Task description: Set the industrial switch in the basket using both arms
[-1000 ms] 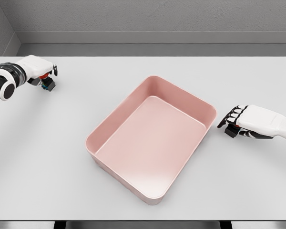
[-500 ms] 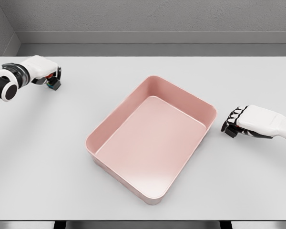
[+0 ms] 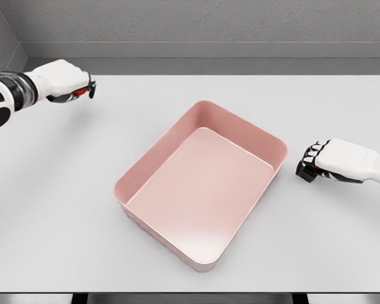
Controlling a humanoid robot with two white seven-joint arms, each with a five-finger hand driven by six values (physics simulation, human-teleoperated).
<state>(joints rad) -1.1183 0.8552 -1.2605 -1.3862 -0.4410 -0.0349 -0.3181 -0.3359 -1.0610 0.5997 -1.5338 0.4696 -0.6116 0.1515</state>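
Observation:
The pink basket (image 3: 153,144) lies tilted in the middle of the white table (image 3: 57,190). At the far left, my left hand (image 3: 82,87) is curled around a small dark switch (image 3: 81,92); only a red part of it shows under the fingers. That hand is well left of the basket's far corner. My right hand (image 3: 311,162) rests on the table just right of the basket, its fingers curled over a small dark block (image 3: 306,171) that is mostly hidden. Whether that block is another switch I cannot tell.
The table's far edge meets a grey wall (image 3: 202,25) close behind the left hand. The front table edge (image 3: 190,293) runs along the bottom of the view. Bare tabletop lies between each hand and the basket.
My left hand has moved right and slightly up with the switch, towards the basket. The right hand has stayed about where it was, its fingers curling tighter.

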